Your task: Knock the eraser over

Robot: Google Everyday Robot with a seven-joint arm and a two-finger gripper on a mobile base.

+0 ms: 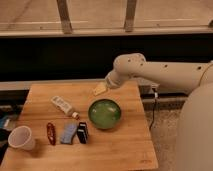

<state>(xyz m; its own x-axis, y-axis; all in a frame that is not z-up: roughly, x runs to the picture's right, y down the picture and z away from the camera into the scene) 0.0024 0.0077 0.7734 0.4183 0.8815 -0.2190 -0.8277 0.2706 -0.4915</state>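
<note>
Gripper (100,89) over desk (125,150) rear edge, behind-left of green bowl (105,113); grip state: cannot tell. Open desk surface in front & right of bowl. Eraser (82,132) front-left of bowl, well apart from gripper, beside light-blue pad (69,133). White tube (64,106) left of bowl.

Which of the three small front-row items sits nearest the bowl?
The black eraser, rightmost; blue pad is middle, red object leftmost. Gripper hovers behind the bowl.

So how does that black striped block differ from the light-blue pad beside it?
The eraser is black with white stripes; the pad is plain light blue. The eraser looks thicker, the pad flatter. Both sit side by side; the end effector hangs beyond the green bowl.
</note>
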